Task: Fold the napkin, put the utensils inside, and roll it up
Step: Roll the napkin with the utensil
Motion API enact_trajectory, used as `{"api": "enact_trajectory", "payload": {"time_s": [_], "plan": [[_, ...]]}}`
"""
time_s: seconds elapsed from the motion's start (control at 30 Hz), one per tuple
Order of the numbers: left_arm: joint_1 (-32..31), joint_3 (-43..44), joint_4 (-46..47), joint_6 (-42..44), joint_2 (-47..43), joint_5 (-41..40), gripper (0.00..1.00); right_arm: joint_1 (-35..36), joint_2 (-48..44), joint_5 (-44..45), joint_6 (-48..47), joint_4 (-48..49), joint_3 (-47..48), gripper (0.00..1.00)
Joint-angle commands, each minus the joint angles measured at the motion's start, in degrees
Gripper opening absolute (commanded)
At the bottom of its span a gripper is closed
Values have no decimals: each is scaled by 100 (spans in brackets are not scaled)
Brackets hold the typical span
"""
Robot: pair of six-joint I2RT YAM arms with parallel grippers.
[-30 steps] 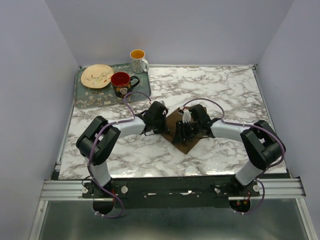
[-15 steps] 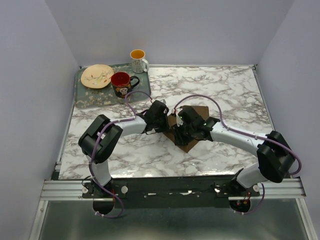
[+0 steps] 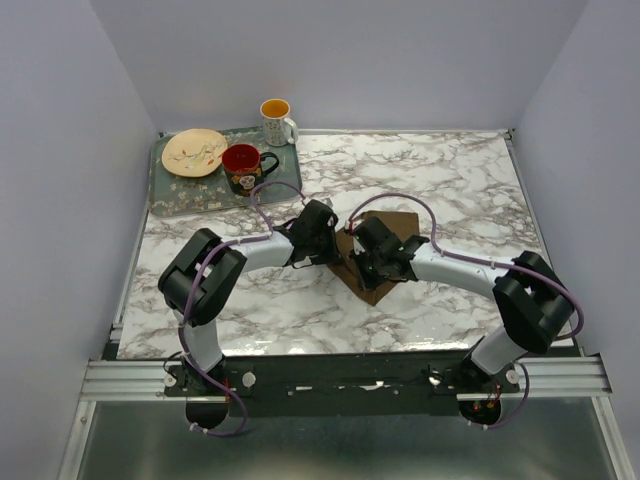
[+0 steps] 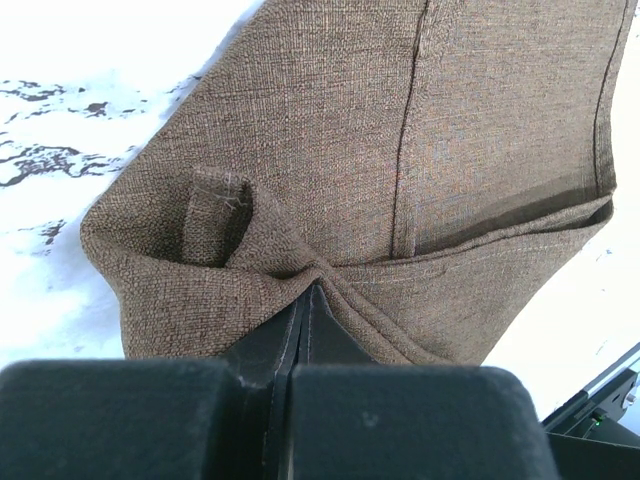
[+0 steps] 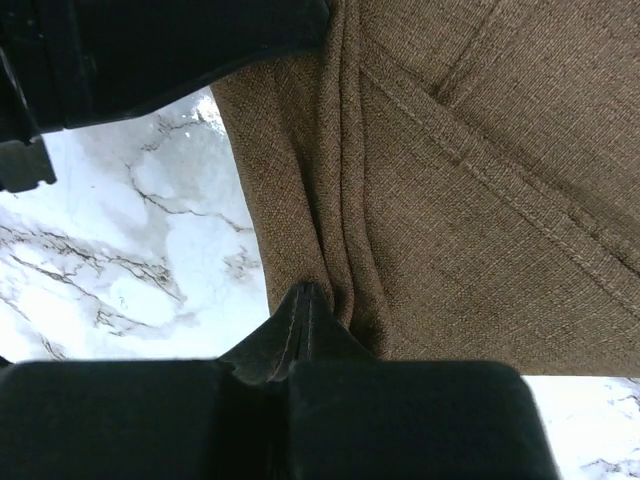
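I see the napkin (image 3: 398, 222) mid-frame on the bench (image 3: 460, 180), its bunched folds pinched in my closed left end effector (image 4: 312, 290) and closed right end effector (image 5: 305, 292).

Left gripper (image 3: 336, 248) and right gripper (image 3: 362, 262) cover the middle of the napkin (image 3: 372, 290); wrist views crop its edges.

Plain lilac-grey walls (image 3: 340, 60), glossy white table (image 3: 460, 180) — grey marble veining, metal rail (image 3: 340, 372) along near edge
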Motion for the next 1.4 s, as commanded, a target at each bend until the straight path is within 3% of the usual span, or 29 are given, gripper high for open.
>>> {"api": "enact_trajectory", "payload": {"time_s": [0.0,0.17,0.3,0.47,0.8,1.37], "plan": [[11,-160,-718,198,484,-285,0,-58,209,515,88,64,-188,1],[11,-134,-762,225,511,-267,0,11,96,552,-105,-165,136,2],[11,-90,-771,216,555,-250,0,222,-168,877,-254,-533,461,19],[11,-55,-771,216,573,-232,0,521,-257,851,-386,-473,603,32],[20,-72,-771,251,616,-162,0,934,376,1422,-553,-104,682,40],[64,-89,-754,260,590,-56,0,1005,1176,1527,-176,28,594,42]]}}
